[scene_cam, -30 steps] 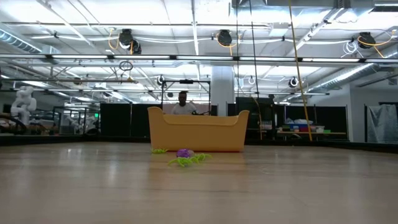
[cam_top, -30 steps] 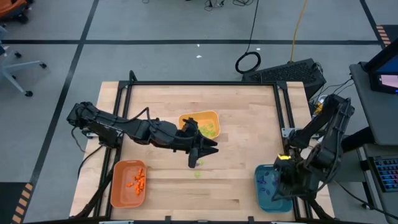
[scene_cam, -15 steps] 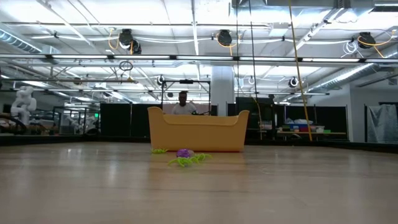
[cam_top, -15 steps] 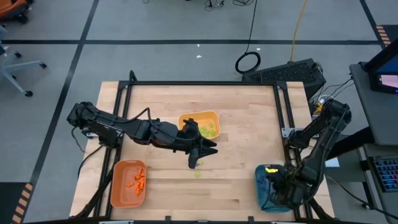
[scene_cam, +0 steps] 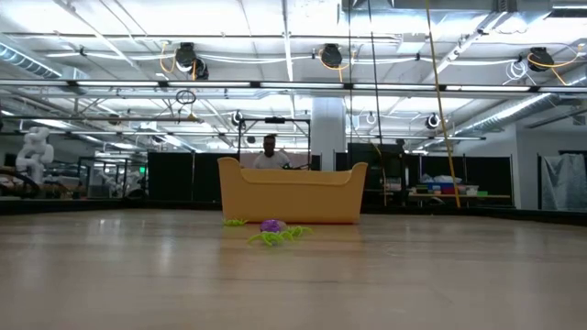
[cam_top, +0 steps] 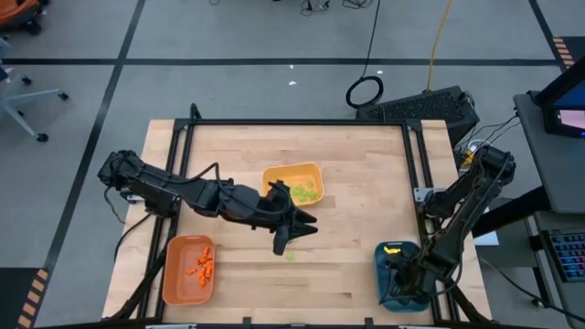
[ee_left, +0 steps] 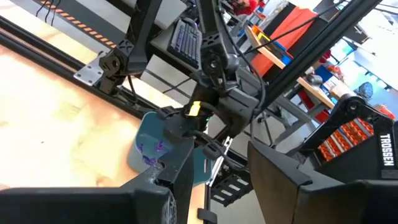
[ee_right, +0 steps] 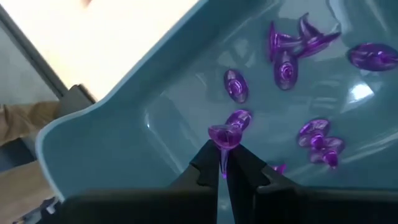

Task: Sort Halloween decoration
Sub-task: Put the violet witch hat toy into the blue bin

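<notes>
1. The right claw point(ee_right: 222, 167), at the lower right of the high view, reaches down into the teal tray point(cam_top: 391, 291); its fingers are clenched on a purple piece point(ee_right: 225, 137).
2. More purple pieces point(ee_right: 314, 134) lie loose on the floor of that tray.
3. The left claw point(cam_top: 283, 242) hangs over the middle of the table point(cam_top: 356, 174), just below the yellow tray point(cam_top: 286, 171) in the high view; whether it grasps anything, I cannot tell.
4. Light green pieces point(cam_top: 308, 190) sit inside the yellow tray, and one light green piece point(cam_top: 292, 256) lies on the table just below the left claw.
5. Orange pieces point(cam_top: 203, 264) rest in the orange tray point(cam_top: 178, 279) at the lower left.
6. In the low view, a purple piece point(scene_cam: 271, 225) and green ones point(scene_cam: 271, 237) lie on the table in front of the yellow tray.
</notes>
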You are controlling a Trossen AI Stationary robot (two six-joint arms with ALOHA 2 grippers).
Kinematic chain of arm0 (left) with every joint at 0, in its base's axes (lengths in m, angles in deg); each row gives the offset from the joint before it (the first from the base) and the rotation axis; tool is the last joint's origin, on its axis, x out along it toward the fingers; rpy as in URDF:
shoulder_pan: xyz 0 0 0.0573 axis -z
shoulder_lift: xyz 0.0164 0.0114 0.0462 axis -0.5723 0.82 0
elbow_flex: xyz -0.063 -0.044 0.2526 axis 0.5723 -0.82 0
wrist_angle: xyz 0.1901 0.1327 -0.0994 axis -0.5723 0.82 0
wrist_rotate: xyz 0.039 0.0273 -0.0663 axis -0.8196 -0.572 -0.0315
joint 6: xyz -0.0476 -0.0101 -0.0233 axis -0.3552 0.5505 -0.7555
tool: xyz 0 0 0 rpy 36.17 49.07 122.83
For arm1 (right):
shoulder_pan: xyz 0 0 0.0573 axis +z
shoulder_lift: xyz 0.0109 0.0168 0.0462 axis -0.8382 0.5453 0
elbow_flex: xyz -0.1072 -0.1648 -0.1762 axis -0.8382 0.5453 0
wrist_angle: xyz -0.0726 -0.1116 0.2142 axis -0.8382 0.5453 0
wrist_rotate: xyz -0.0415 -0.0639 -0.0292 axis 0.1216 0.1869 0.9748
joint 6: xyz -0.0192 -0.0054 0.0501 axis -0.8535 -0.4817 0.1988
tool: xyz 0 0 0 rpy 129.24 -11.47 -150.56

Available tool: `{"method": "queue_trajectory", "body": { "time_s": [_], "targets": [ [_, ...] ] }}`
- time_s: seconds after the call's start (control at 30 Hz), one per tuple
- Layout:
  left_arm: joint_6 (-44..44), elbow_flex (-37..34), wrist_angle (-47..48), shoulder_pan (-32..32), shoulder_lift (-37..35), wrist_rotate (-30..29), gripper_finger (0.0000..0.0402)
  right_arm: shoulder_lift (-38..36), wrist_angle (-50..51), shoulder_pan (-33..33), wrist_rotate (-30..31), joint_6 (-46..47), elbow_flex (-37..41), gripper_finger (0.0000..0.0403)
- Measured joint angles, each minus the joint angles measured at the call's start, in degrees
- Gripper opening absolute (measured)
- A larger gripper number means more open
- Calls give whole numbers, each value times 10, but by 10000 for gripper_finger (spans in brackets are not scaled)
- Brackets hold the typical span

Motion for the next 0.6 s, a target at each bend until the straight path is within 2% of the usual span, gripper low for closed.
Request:
{"method": "queue_trajectory", "body": {
  "time_s": [0.23,0.6],
  "targets": [
    [0,0,19,6,0,0,151,0,-14,0,5,19,11,19],
    [-2,0,73,8,0,-5,151,-16,-22,0,-26,52,11,116]
  ]
}}
